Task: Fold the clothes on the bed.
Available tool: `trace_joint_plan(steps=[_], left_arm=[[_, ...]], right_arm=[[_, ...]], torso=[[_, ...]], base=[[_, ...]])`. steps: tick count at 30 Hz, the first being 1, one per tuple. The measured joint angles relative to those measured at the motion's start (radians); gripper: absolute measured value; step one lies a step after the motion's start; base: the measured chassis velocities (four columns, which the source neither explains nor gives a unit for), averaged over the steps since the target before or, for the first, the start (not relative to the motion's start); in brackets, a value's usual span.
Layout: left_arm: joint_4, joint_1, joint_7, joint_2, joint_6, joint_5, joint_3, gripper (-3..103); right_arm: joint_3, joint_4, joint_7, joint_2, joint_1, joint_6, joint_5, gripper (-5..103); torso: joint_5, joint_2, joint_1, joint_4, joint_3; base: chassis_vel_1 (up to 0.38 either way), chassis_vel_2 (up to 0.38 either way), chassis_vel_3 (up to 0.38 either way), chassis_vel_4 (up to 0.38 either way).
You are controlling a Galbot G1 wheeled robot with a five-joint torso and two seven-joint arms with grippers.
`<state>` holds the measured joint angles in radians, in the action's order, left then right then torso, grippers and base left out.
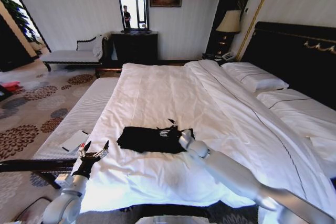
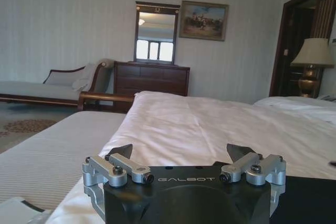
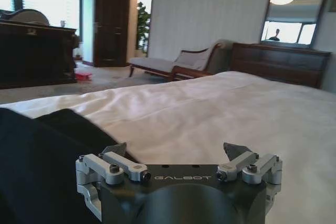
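Left of the black T-shirt [image 1: 154,139], we see our left gripper [image 1: 94,148] raised at the near-left edge of the bed [image 1: 157,90], its fingers spread apart and holding nothing. The T-shirt lies folded into a compact bundle on the white duvet. At the bundle's right end rests our right gripper [image 1: 175,127], fingers spread wide, clamping nothing.

The T-shirt [image 1: 152,139] is laid on the bed [image 1: 157,93], lower centre; pillows [image 1: 254,77] are set upper right
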<state>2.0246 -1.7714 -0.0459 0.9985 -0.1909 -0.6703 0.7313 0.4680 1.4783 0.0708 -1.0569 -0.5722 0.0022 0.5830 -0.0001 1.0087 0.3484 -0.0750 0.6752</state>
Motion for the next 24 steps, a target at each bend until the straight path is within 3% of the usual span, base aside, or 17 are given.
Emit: trace_joint_plan(steps=[5, 9, 14, 24], left_arm=[[-0.009, -0.003, 0.001, -0.003, -0.002, -0.008, 0.01, 100], [-0.007, -0.003, 0.003, -0.006, -0.003, -0.013, 0.013, 100], [-0.011, 0.004, 0.006, -0.012, -0.004, -0.027, 0.016, 100], [-0.009, 0.037, 0.003, -0.017, 0.0, -0.026, -0.019, 100]], right_arm=[[0.073, -0.094, -0.003, -0.096, 0.032, 0.019, -0.032, 100], [0.084, -0.134, -0.011, -0.105, 0.029, 0.037, -0.069, 100], [0.044, -0.118, -0.015, -0.006, -0.014, 0.049, -0.093, 100], [-0.092, -0.055, -0.028, 0.129, -0.138, 0.071, -0.124, 100]], torso=[[0.0, 0.0, 0.0, 0.0002, 0.0], [-0.0001, 0.0, 0.0, 0.0001, 0.0], [0.0, 0.0, 0.0, -0.001, 0.0], [0.0003, 0.0, 0.0, 0.0, 0.0]], base=[[0.0, 0.0, 0.0, 0.0], [0.0, 0.0, 0.0, 0.0], [0.0, 0.0, 0.0, 0.0], [0.0, 0.0, 0.0, 0.0]])
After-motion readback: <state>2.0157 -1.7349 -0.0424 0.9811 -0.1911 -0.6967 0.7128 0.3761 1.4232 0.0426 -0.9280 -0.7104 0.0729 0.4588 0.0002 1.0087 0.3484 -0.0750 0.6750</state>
